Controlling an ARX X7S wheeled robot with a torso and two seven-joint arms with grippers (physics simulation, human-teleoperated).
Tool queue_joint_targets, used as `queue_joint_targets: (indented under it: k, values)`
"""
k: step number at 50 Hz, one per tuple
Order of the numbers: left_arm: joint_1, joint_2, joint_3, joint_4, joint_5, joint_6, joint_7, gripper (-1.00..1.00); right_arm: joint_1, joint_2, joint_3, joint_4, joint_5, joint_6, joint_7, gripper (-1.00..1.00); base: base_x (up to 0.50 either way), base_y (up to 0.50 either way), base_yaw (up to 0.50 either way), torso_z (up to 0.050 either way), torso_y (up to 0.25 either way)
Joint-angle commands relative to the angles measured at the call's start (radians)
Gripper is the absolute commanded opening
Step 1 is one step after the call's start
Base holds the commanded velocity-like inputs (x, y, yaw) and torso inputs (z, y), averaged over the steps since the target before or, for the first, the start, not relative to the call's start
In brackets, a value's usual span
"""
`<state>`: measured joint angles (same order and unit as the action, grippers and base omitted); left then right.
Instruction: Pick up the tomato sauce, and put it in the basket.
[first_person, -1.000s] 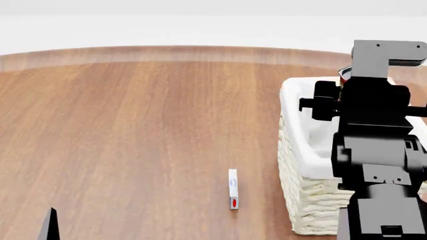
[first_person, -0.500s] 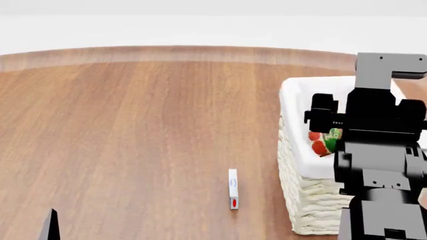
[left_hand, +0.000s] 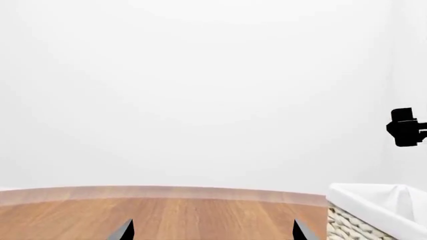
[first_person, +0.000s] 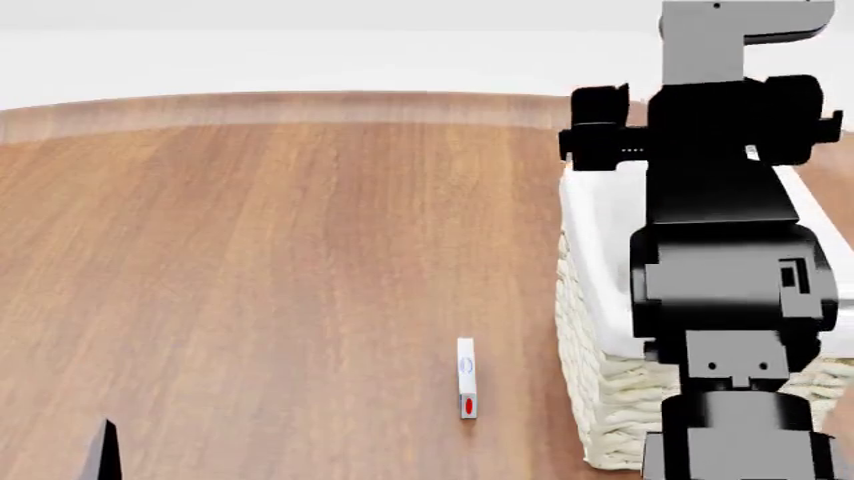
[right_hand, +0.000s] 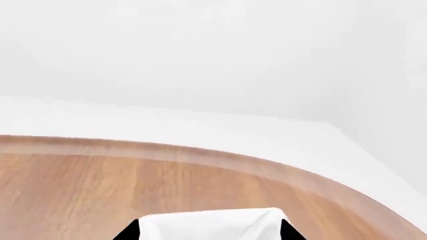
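The basket (first_person: 595, 225), cream wicker with a white cloth lining, stands at the right of the wooden table. My right arm (first_person: 721, 200) is raised above it and covers most of its inside. The tomato sauce is hidden in every view. In the right wrist view my right gripper (right_hand: 208, 233) is open and empty, with the basket's white lining (right_hand: 207, 224) showing between its fingertips. My left gripper (left_hand: 212, 232) is open and empty, low over the table; one fingertip (first_person: 106, 452) shows at the head view's bottom left. The basket's corner also shows in the left wrist view (left_hand: 373, 210).
A small white slab with a red spot (first_person: 466, 377) lies on the table just left of the basket. The wooden table (first_person: 267, 260) has a rounded far edge, with a white wall behind it.
A second ago the right gripper held the can over the basket. Half a second ago the can showed lower, inside the basket. The right arm has since risen and now hides it.
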<state>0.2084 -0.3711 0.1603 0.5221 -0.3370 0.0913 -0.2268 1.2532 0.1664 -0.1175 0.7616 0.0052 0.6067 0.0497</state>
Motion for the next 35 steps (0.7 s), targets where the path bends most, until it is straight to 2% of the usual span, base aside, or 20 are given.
queue_joint_targets:
  k: [1,8,15,20,22,23,24,30,35]
  values:
    - [0.008,0.0,0.005,-0.011,0.001,0.015,0.002,1.0,-0.188,-0.031,-0.077,-0.708,-0.005,0.288,-0.039,1.0,0.0,0.0,0.0,0.0,0.0]
    - [0.016,-0.004,0.004,0.006,0.0,0.013,-0.005,1.0,-0.308,-0.06,-0.152,-1.052,-0.02,0.421,-0.009,1.0,0.0,0.0,0.0,0.0,0.0]
    - [0.014,-0.002,0.011,-0.001,0.003,0.016,-0.004,1.0,-0.476,-0.072,-0.25,-1.265,-0.077,0.421,0.08,1.0,0.0,0.0,0.0,0.0,0.0]
    - [0.011,-0.003,0.014,-0.003,0.003,0.015,-0.005,1.0,-0.617,-0.059,-0.397,-1.352,-0.145,0.381,0.162,1.0,0.0,0.0,0.0,0.0,0.0]
    - [0.008,0.001,0.019,-0.017,0.007,0.022,-0.001,1.0,-0.711,-0.037,-0.488,-1.35,-0.183,0.282,0.214,1.0,0.0,0.0,0.0,0.0,0.0]
    - [0.008,0.001,0.019,-0.017,0.007,0.022,-0.002,1.0,-0.712,-0.037,-0.489,-1.349,-0.182,0.281,0.215,1.0,0.0,0.0,0.0,0.0,0.0]
    - [0.008,0.002,0.019,-0.024,0.005,0.027,0.001,1.0,-0.76,-0.022,-0.518,-1.327,-0.205,0.161,0.269,1.0,0.0,0.0,0.0,0.0,0.0]
    - [0.003,0.002,0.022,-0.029,0.007,0.025,-0.001,1.0,-0.885,0.005,-0.605,-1.259,-0.234,-0.02,0.358,1.0,0.0,0.0,0.0,0.0,0.0]
    - [0.0,0.006,0.03,-0.043,0.013,0.031,0.002,1.0,-0.992,0.03,-0.669,-1.091,-0.244,-0.221,0.454,1.0,0.0,0.0,0.0,0.0,0.0]
